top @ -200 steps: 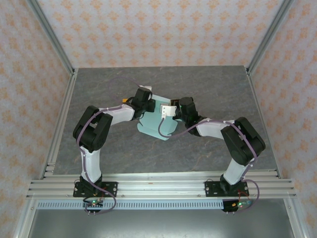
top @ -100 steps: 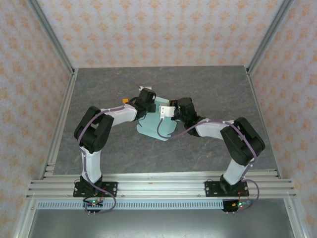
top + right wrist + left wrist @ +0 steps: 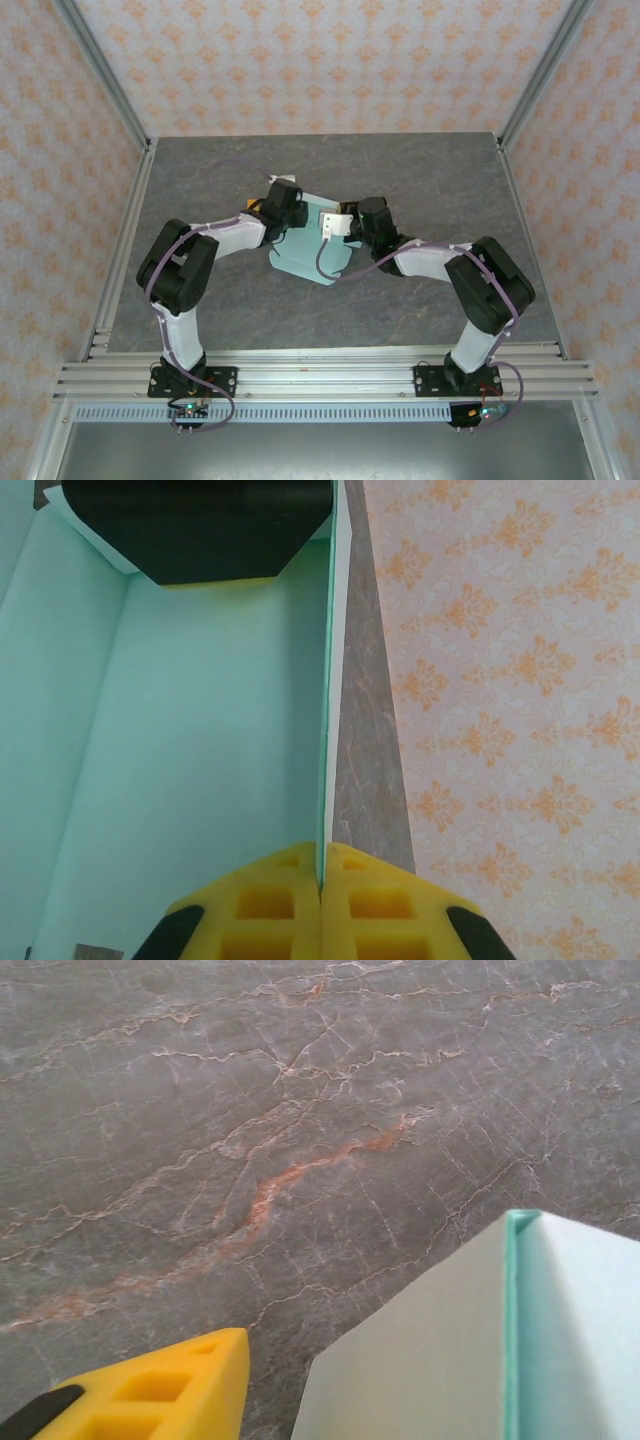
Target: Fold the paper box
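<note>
The paper box [image 3: 312, 248], pale mint card, lies partly folded in the middle of the table between the two arms. One of its walls [image 3: 327, 680] stands upright, and my right gripper [image 3: 322, 875] is shut on that wall's edge, the thin card pinched between the yellow fingers. My left gripper [image 3: 283, 207] is at the box's left side. In the left wrist view one yellow finger [image 3: 170, 1395] shows low on the left, with bare table between it and a raised panel of the box [image 3: 470, 1350]. That gripper is open and holds nothing.
The grey marbled table [image 3: 420, 170] stretches free behind and to both sides of the box. Patterned walls and metal frame posts [image 3: 125, 120] enclose it. The left gripper's dark body [image 3: 195, 525] shows at the far end of the box in the right wrist view.
My left gripper has opened and drawn a little to the left, off the box's panel. The right gripper has stayed shut on the wall.
</note>
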Available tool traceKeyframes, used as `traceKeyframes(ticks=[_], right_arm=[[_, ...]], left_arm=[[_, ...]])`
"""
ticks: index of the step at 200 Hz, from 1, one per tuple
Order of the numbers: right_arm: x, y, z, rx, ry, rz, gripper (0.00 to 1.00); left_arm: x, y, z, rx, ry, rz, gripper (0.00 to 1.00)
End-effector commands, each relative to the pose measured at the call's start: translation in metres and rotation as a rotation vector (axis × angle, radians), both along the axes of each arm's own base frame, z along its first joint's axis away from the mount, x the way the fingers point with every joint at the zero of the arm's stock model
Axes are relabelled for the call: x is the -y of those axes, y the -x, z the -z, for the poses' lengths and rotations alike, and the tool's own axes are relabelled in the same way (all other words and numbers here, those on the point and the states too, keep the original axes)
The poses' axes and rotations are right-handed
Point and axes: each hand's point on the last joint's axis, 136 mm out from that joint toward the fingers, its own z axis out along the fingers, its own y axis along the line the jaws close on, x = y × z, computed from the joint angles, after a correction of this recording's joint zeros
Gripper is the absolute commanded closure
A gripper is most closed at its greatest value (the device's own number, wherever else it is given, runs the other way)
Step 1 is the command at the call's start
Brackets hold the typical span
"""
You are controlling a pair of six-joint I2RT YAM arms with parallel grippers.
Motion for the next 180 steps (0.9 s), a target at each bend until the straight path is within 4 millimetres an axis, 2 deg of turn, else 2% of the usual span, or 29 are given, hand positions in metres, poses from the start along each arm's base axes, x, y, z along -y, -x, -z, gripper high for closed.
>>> traceKeyframes(ticks=[1,56,103,133,180], right_arm=[[0.007,-0.004,-0.007,-0.010,-0.003,0.020,1.00],[0.005,-0.006,-0.008,-0.012,-0.002,0.012,1.00],[0.005,-0.007,-0.010,-0.014,-0.002,0.014,1.00],[0.005,-0.007,-0.013,-0.011,-0.001,0.010,1.00],[0.003,-0.006,-0.015,-0.017,-0.005,0.000,1.00]], left_arm=[[-0.014,-0.009,-0.032,0.086,0.038,0.007,0.54],[0.001,0.005,-0.040,0.093,0.060,0.153,0.46],[0.009,0.011,-0.038,0.088,0.053,0.228,0.45],[0.010,0.013,-0.031,0.074,0.020,0.269,0.49],[0.014,0.001,-0.020,0.066,-0.012,0.291,0.60]])
